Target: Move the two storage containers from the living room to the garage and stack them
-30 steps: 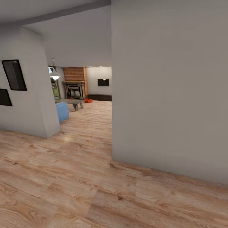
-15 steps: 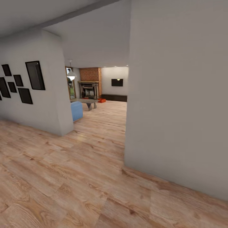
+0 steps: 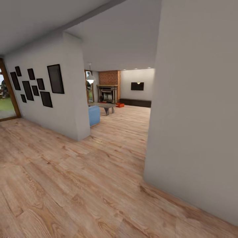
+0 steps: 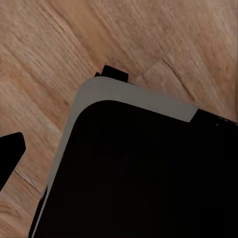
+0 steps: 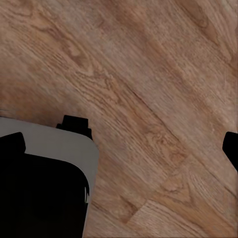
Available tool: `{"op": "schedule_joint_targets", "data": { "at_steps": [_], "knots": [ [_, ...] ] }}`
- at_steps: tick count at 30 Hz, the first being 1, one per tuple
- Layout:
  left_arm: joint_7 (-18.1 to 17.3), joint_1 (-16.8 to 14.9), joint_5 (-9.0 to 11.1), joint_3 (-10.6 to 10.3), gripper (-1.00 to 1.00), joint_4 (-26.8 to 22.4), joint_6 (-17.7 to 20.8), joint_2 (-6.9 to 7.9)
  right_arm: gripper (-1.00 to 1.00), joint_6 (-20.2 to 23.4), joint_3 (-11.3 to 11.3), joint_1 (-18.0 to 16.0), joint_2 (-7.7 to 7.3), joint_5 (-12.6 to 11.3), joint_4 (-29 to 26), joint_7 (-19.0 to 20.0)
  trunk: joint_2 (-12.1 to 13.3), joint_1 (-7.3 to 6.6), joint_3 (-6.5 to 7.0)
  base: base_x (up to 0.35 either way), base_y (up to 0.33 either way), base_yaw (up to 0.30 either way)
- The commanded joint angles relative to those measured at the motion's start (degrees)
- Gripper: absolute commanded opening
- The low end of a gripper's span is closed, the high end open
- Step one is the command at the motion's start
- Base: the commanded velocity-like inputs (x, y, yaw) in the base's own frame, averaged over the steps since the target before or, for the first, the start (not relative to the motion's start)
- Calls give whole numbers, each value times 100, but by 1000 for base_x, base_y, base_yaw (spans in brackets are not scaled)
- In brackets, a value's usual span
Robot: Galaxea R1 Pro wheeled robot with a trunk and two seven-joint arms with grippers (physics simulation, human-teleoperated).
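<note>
A small red-orange storage container (image 3: 120, 105) is seen far ahead on the light wood-plank flooring (image 3: 82, 172) of the living room, just beside the grey low table (image 3: 105, 106) and in front of the dark fireplace mantel (image 3: 107, 93) under the red brick chimney (image 3: 109, 77). At this range it cannot be told whether one bin or both are shown there. The container is well beyond reach of either hand. A blue seat (image 3: 94, 114) stands nearer, by the corner of the wall that carries dark picture frames (image 3: 39, 86); a long dark chest (image 3: 135, 102) lies along the far wall, under a dark wall panel (image 3: 137, 86). A broad grey wall (image 3: 198, 109) closes off the right of the passage.

The bin is judged to be light, stiff and thin-walled, with smooth plastic that may slip; a hold on the rim of a short wall, or on opposite walls with both hands, is judged best, with gentle pressure so the wall is not bent.

In the left wrist view a dark finger tip (image 4: 9, 157) is seen over the planks beside the robot's black, grey-edged body (image 4: 139, 173); in the right wrist view two dark finger tips (image 5: 11, 144) are seen well apart with bare flooring between them. The right hand is thus spread wide and holds nothing; how far the left hand is open cannot be told.
</note>
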Motion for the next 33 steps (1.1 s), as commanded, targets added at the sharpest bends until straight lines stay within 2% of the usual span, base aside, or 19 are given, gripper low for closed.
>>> {"op": "schedule_joint_targets", "data": {
  "at_steps": [1,14,33],
  "knots": [
    [4,0,15,18,100,-13,37,-1,100,-28,16,-7,1,35,16,-25,-3,3,-6,324,0,274],
    [4,0,15,18,100,-13,37,-1,100,-49,14,-7,1,35,16,-19,-3,3,-6,324,0,250],
    [4,0,15,18,100,-13,37,-1,100,-65,10,-7,2,53,16,-59,-3,3,-6,324,0,14]
  ]
}}
